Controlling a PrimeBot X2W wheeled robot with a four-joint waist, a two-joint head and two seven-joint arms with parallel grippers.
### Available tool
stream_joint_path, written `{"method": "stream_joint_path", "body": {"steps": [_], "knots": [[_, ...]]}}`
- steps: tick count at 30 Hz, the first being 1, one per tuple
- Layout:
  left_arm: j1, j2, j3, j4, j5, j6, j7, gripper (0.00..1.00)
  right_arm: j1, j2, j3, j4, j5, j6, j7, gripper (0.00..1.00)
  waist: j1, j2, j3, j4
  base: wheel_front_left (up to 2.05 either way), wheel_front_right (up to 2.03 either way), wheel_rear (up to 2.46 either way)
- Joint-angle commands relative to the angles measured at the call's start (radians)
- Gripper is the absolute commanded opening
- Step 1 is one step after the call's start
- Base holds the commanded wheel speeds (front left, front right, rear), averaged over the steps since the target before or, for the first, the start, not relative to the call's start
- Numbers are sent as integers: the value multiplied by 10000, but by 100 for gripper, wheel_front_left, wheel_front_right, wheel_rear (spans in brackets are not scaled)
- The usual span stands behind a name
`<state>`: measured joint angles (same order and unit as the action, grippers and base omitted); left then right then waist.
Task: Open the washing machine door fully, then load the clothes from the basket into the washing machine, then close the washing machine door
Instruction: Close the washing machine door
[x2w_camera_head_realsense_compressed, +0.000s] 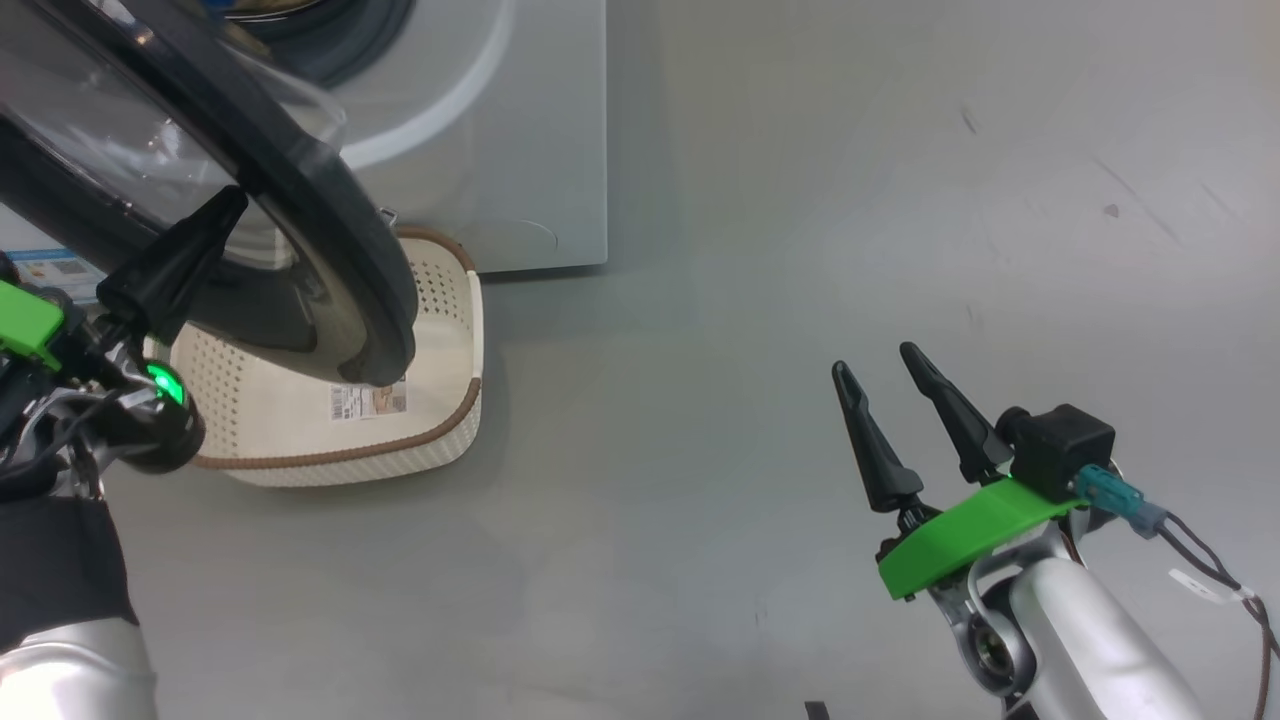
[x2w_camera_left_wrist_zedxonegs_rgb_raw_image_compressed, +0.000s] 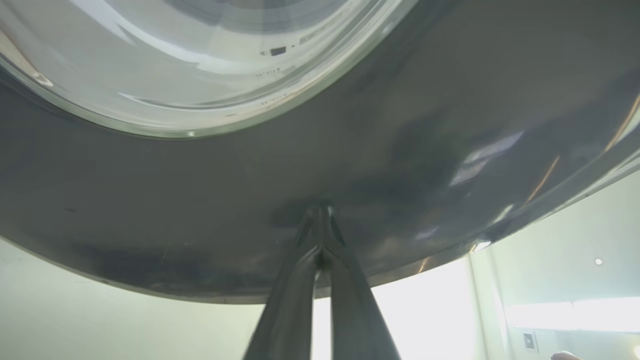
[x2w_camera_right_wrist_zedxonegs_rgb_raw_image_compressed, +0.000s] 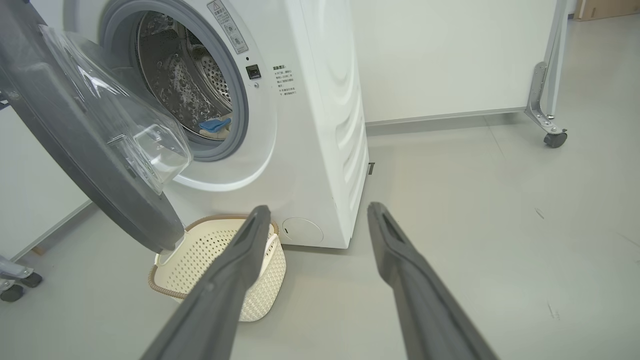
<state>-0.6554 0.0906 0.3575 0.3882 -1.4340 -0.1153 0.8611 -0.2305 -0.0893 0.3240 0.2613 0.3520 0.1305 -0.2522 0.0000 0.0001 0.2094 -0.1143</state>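
With left end effector (x2w_camera_left_wrist_zedxonegs_rgb_raw_image_compressed: 320, 212) pinched together against washing machine door (x2w_camera_left_wrist_zedxonegs_rgb_raw_image_compressed: 150, 200) rim, push steadily through hinge arc until latched, spread-apart right end effector (x2w_camera_head_realsense_compressed: 877, 362) clear.

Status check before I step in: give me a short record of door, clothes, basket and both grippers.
door: washing machine door partly open, its lower edge over the basket
clothes: cream and blue clothes at the front lip of the drum in the washing machine
basket: on the floor; no clothes in the part that shows
left gripper: shut, tips against the door's black rim
right gripper: open, holding nothing
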Motion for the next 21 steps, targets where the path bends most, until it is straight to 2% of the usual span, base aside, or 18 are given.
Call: {"method": "stream_joint_path", "body": {"steps": [1,6,15,21], "knots": [[-407,231,185,-253,86,-99,-74,0,-139,91,102,-355,17,2,-95,100,0,-1,34,-237,0,0,0],[-386,116,128,0,111,-142,-410,0,-106,158,77,-397,6,2,-95,100,0,-1,-24,-592,0,0,0],[-93,-41,-69,-116,-78,-151,-822,0,94,180,-97,-427,-43,2,-95,100,0,-1,-332,-776,0,0,0],[1101,-45,-208,-1124,-251,-152,-827,0,502,226,-545,-985,-26,2,-95,100,0,-1,-791,-713,0,0,0]]}}
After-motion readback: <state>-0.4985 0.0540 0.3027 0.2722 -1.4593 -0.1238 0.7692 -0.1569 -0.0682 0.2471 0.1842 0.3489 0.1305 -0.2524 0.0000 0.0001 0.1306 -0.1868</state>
